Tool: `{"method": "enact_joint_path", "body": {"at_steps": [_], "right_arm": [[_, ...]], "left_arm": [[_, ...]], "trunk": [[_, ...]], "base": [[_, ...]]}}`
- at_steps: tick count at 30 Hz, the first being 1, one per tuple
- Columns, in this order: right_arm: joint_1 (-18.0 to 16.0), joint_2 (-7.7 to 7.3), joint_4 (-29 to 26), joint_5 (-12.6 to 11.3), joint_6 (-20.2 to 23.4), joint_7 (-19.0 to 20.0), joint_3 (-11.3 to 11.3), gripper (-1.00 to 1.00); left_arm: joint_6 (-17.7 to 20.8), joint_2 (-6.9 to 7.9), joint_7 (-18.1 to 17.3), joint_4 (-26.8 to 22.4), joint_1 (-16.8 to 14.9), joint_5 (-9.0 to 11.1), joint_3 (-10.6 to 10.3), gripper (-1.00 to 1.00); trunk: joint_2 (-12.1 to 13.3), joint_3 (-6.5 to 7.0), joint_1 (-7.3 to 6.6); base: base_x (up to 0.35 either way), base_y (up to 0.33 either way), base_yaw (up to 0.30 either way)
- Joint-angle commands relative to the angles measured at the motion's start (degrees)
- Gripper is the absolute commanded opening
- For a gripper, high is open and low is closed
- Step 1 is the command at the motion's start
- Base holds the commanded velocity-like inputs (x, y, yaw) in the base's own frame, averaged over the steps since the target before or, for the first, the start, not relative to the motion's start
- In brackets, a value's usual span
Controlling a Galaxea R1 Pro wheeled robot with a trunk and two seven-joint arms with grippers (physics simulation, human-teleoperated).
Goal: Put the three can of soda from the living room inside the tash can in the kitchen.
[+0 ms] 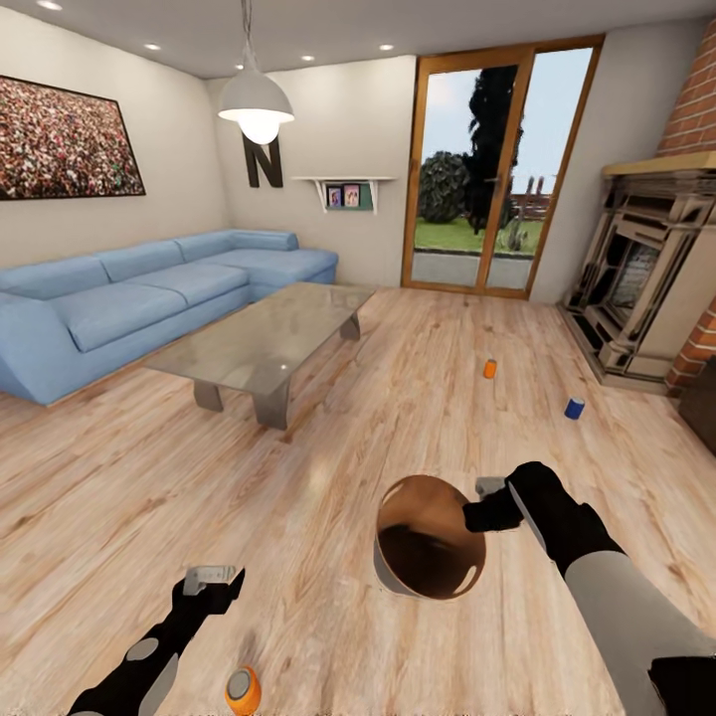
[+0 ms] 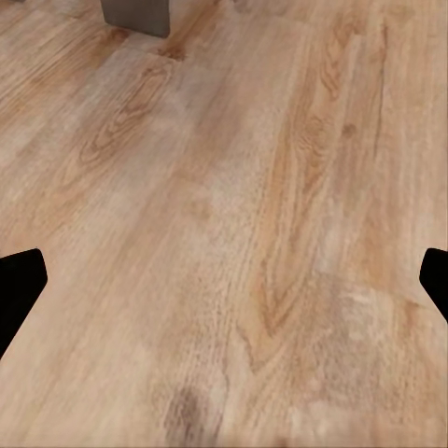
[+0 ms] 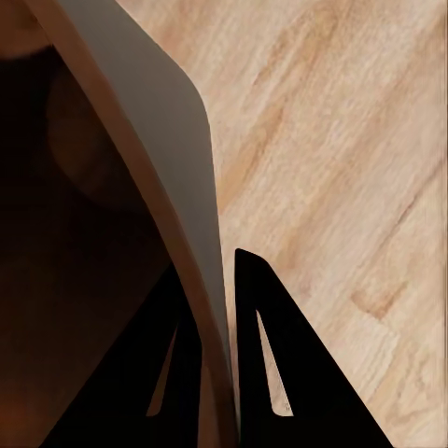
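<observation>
Three soda cans (image 1: pixel 242 688) | plank floor (image 1: pixel 398 418) | blue sofa (image 1: pixel 149 298)

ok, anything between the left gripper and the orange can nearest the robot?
Nothing: in the head view, bare wood floor separates the left gripper from the orange can just below it. The gripper's open and empty.
</observation>
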Motion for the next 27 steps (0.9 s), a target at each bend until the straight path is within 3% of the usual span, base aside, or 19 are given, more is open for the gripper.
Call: {"method": "enact_joint_path", "body": {"at_steps": [1,6,10,27], "right_arm": [[-0.9,-0.07,0.3,-1.3,0.4,0.3,0.1,-1.0],[-3.1,-0.4,0.7,-1.3,0.4,0.3,0.1,-1.0],[-3.9,-0.56,0.8,-1.3,0.4,0.3,0.1,-1.0],[-4.1,-0.67,0.9,-1.3,0.4,0.3,0.2,-1.0]], "left_arm": [[0.0,-0.02,0.0,0.0,0.0,0.0,0.0,1.0],[0.0,-0.04,0.0,1.3,0.0,0.1,-0.5,1.0],[-0.1,-0.04,0.2,2.2,0.0,0.1,-2.2,1.0],[-0.2,-0.04,0.3,2.5,0.0,0.2,-2.8,1.0]], "trunk": [[0.0,-0.1,0.0],[0.0,-0.53,0.0],[0.0,-0.89,0.0],[-6.8,-5.43,3.73]], "base": [[0.0,0.0,0.0],[0.0,0.0,0.0],[0.0,0.0,0.0],[0.0,0.0,0.0]]}}
